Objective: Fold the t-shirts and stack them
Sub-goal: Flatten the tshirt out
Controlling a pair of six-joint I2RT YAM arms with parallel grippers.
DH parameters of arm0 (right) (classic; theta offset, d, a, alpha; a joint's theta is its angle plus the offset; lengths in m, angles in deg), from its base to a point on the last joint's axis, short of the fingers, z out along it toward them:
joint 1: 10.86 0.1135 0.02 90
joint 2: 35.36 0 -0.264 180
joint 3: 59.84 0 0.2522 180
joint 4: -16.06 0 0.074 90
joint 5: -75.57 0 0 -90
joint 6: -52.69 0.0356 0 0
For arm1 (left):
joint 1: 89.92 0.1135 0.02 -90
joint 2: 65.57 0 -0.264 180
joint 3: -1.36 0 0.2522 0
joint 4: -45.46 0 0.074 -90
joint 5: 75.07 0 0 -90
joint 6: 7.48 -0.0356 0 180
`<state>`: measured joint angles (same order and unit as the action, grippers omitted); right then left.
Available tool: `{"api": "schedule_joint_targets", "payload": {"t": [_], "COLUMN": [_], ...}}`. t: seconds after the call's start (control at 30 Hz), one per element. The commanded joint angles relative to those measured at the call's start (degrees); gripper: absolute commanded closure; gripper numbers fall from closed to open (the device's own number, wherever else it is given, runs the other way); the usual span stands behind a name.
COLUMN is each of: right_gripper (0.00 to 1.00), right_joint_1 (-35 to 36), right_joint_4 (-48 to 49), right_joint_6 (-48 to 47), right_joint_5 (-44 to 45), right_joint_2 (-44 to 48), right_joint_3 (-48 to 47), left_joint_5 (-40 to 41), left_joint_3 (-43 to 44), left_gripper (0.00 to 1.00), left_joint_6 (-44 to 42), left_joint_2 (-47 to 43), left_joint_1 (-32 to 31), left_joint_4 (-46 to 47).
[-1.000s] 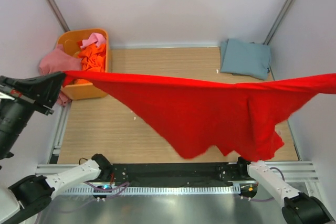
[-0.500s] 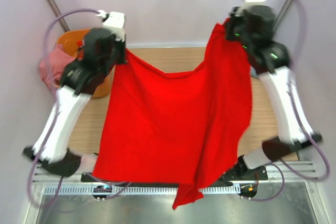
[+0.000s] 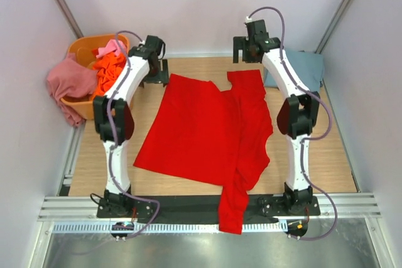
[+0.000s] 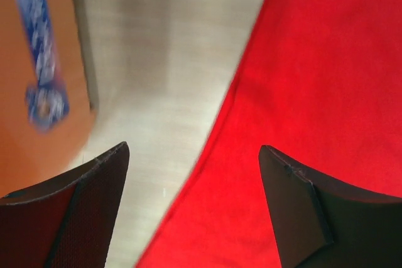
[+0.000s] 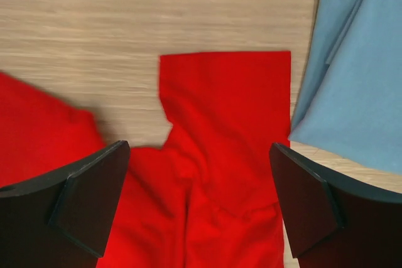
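- The left gripper [image 3: 156, 72] hangs with its fingers spread wide and nothing between them
- Through its wrist camera, the gap of the left gripper [image 4: 193, 155] sits over the slanted edge of the red t-shirt [image 4: 314, 92]; red cloth lies under its right finger, bare wooden table [image 4: 157, 61] under its left finger
- Off past that left finger is the orange tub [image 4: 25, 155], blurred, with a blue mark on it
- The right gripper [image 3: 251, 49] is spread wide too, gripping nothing
- Straight ahead of the right gripper [image 5: 200, 149], between its fingers, a square sleeve of the red t-shirt [image 5: 226, 105] lies flat on the table [image 5: 94, 17]
- Beyond its right finger the grey-blue t-shirt [image 5: 352, 80] lies folded, just beside that sleeve; I cannot tell whether they touch
- From above, the red t-shirt [image 3: 201, 133] is spread on the table [image 3: 326, 155] between the two arms, starting just near of both grippers, its right side rumpled and doubled over, its near end trailing over the table's front edge
- The orange tub [image 3: 81, 48] stands to the left of the left gripper, holding an orange t-shirt [image 3: 110, 67] and a pink t-shirt [image 3: 114, 46], with a dusty rose t-shirt [image 3: 66, 80] draped over its outer rim
- The grey-blue t-shirt [image 3: 301, 70] lies to the right of the right gripper
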<state>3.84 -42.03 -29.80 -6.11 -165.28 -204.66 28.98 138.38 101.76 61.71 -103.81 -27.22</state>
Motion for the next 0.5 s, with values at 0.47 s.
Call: {"api": "schedule_joint_targets", "payload": {"t": [0.47], "right_gripper": [0.04], "right_joint_1": [0.77], "right_joint_4": [7.08], "right_joint_6": [9.72], "right_joint_5": [-7.53], "right_joint_2": [19.90], "right_joint_3": [22.80], "left_joint_5": [-12.29], "left_joint_3": [-45.30], "left_gripper": [0.21], "left_joint_6": [13.36], "left_joint_2": [-32.46], "left_joint_1": [-6.23], "left_joint_4": [25.08]}}
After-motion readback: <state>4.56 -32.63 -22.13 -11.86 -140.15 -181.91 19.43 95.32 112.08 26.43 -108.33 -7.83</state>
